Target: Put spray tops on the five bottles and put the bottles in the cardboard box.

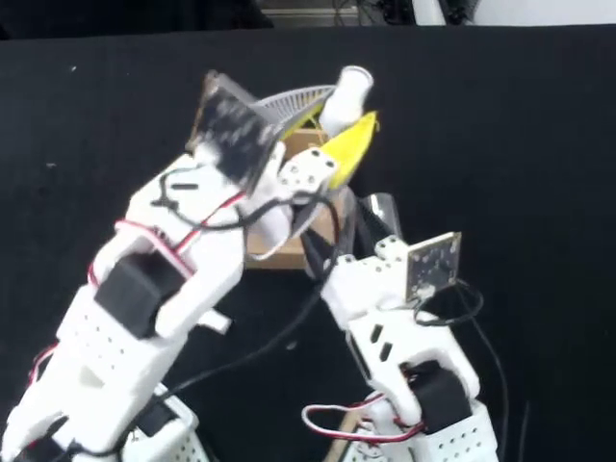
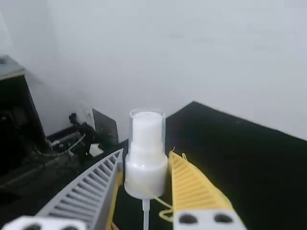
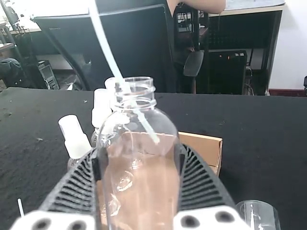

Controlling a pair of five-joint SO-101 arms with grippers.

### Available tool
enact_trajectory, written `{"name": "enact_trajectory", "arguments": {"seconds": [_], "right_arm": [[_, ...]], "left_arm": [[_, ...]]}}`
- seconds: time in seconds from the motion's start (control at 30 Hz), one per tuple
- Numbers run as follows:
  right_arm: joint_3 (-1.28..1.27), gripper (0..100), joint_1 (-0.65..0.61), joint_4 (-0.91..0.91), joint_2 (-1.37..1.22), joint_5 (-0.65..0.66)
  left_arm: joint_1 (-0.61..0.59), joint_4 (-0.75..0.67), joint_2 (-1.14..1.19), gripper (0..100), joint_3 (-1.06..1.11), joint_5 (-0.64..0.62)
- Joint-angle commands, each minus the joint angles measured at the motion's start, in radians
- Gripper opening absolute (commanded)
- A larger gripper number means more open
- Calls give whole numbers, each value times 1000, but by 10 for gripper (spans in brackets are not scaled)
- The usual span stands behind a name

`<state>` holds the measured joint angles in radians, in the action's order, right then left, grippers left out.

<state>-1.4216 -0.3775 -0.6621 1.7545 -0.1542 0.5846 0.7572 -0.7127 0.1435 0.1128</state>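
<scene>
High view hides most of the cardboard box (image 1: 277, 254) under both white arms; only a tan edge shows on the black table (image 1: 539, 144). The clear bottle (image 1: 381, 214) is hard to make out there.

In the right wrist view the right gripper (image 3: 139, 160), with black ribbed fingers, pinches this rounded, transparent bottle (image 3: 139, 182) just in front of the box (image 3: 205, 143). Two capped bottles (image 3: 72, 134) behind are partly masked.

A thin white dip tube (image 3: 112, 57), cut off above, slants into the bottle's open neck.

The left gripper (image 2: 146, 165), one finger grey and one yellow, clamps the white spray top (image 2: 147, 132) by its collar, above the bottle.
</scene>
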Motion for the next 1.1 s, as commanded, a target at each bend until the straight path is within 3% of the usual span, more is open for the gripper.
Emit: {"name": "enact_trajectory", "arguments": {"seconds": [0.0, 0.2, 0.47, 0.87, 1.07], "right_arm": [[10, 11, -5, 31, 15, 5], [10, 11, -3, 31, 15, 5], [12, 11, -3, 31, 15, 5], [12, 11, -3, 31, 15, 5], [13, 11, -3, 31, 15, 5]], "left_arm": [[12, 141, 140, 30, -199, -8], [8, 221, 218, 39, -294, -8], [-10, 262, 218, 314, -300, -54], [-197, 255, 218, 108, -401, -57], [-269, 175, 230, 64, -351, -49]]}}
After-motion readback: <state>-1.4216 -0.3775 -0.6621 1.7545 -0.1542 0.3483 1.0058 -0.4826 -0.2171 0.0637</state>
